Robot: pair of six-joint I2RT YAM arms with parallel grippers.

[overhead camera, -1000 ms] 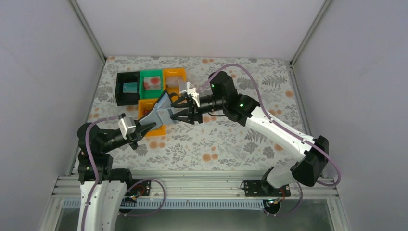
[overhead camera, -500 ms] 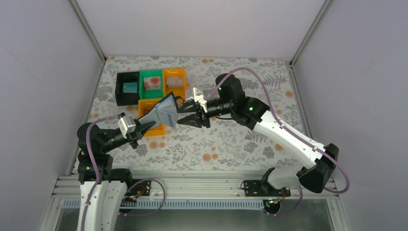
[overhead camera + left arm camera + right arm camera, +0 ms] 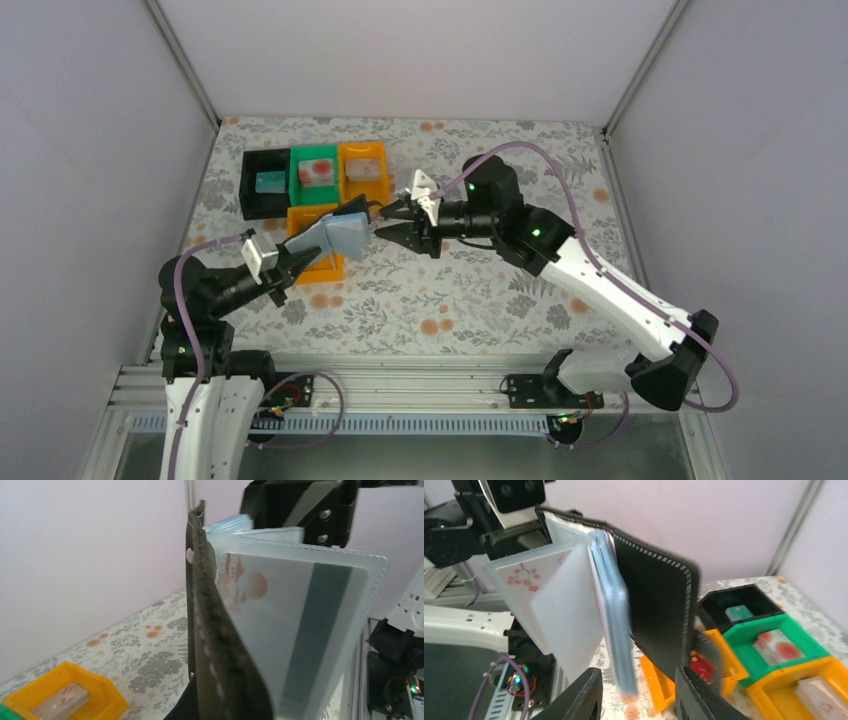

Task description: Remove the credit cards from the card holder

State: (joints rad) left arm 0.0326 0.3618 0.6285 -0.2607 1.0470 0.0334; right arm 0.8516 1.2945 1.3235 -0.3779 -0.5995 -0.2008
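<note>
Right gripper (image 3: 390, 224) has backed off in the last sec. It was in over the open card holder (image 3: 340, 235); now it sits just beside the holder's far edge, jaws narrower than before. On the right wrist cam its fingers (image 3: 586, 695) stand apart w/ nothing pinched, and blurred clear sleeves hang in front of the gap. Left gripper (image 3: 300, 260) is clamped shut on the holder's near end, holding it off the desk (image 3: 480, 290), fanned open above the near orange tray (image 3: 322, 268). From above the holder shows narrower than a sec ago. My read: this is a re-aim btwn pulls, or a pull that came away w/ no card, so no progress on this pass. Some credit cards are already out: teal card (image 3: 268, 183) in the black tray (image 3: 250, 205), red-and-white card (image 3: 318, 170) in the green tray (image 3: 297, 185), pale card (image 3: 363, 168) in the back orange tray (image 3: 345, 150). Top cam gives that layout but not what's in the sleeves. Right wrist cam shows a blossom-print card (image 3: 531, 575) in a sleeve, plus what looks like a red card (image 3: 701, 667) in the near tray, half hidden. Left wrist cam shows a dark-striped card (image 3: 300, 625) behind clear plastic and the holder's black stitched edge, but not its own fingers. Can't tell if those two sleeved cards are the same one; at least one is left to extract.
</note>
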